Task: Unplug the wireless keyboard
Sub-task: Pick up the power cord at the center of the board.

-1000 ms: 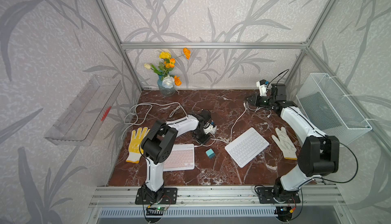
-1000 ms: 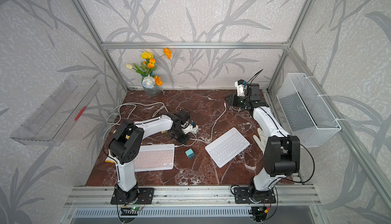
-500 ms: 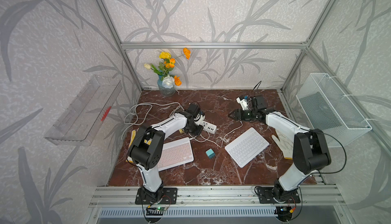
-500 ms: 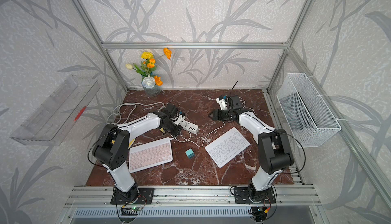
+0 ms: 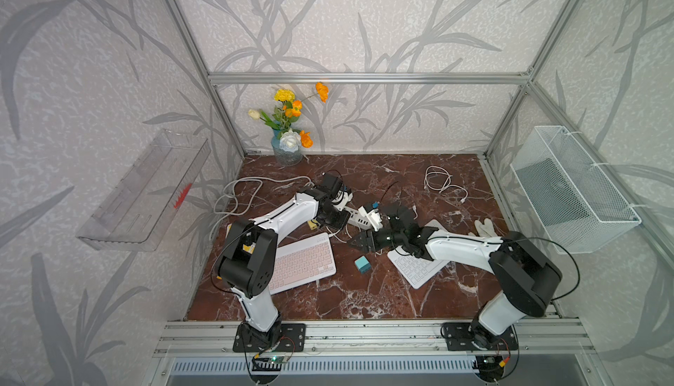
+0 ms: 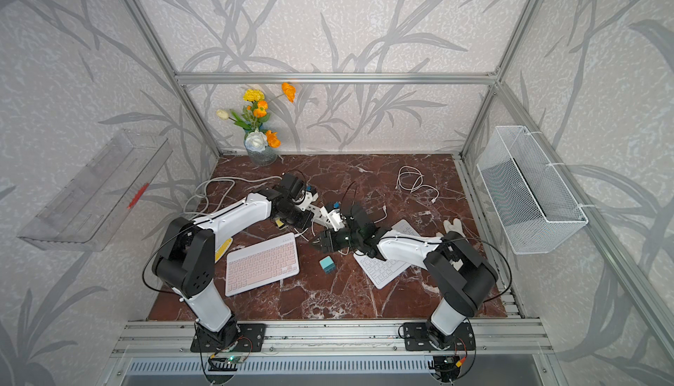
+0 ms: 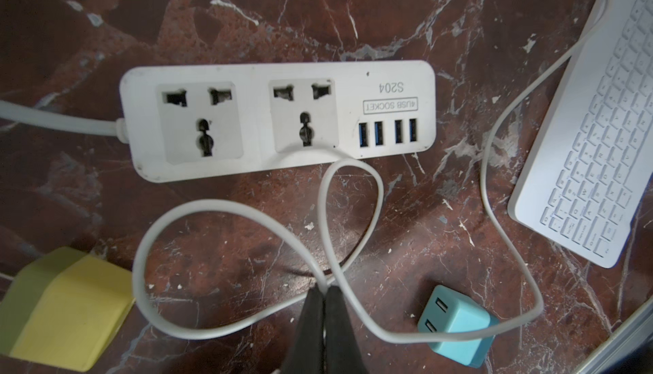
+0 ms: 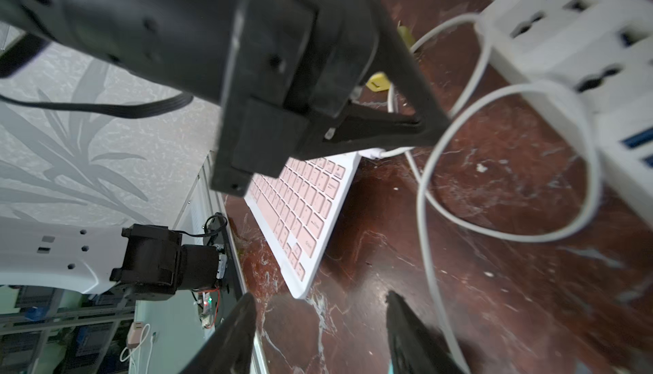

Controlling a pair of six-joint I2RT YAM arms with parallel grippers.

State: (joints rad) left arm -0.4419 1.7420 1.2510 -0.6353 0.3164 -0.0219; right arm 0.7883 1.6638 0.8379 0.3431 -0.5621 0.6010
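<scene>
Two keyboards [image 5: 302, 265], one power strip [image 7: 279, 117], one vase [image 5: 287, 152]

Print on the power strip

The only legible writing is on the white power strip [image 7: 275, 117], seen in the left wrist view and lying near the centre of the frame in a top view [image 5: 355, 217]. On the end with the four blue USB ports [image 7: 388, 131] it carries "S204" and, under it in a thin outlined box, "4USB SOCKET". Both appear upside down in that view. The key legends on the white keyboard [image 7: 600, 142] and the pink keyboard [image 8: 304, 206] are too small and blurred to read.
</scene>
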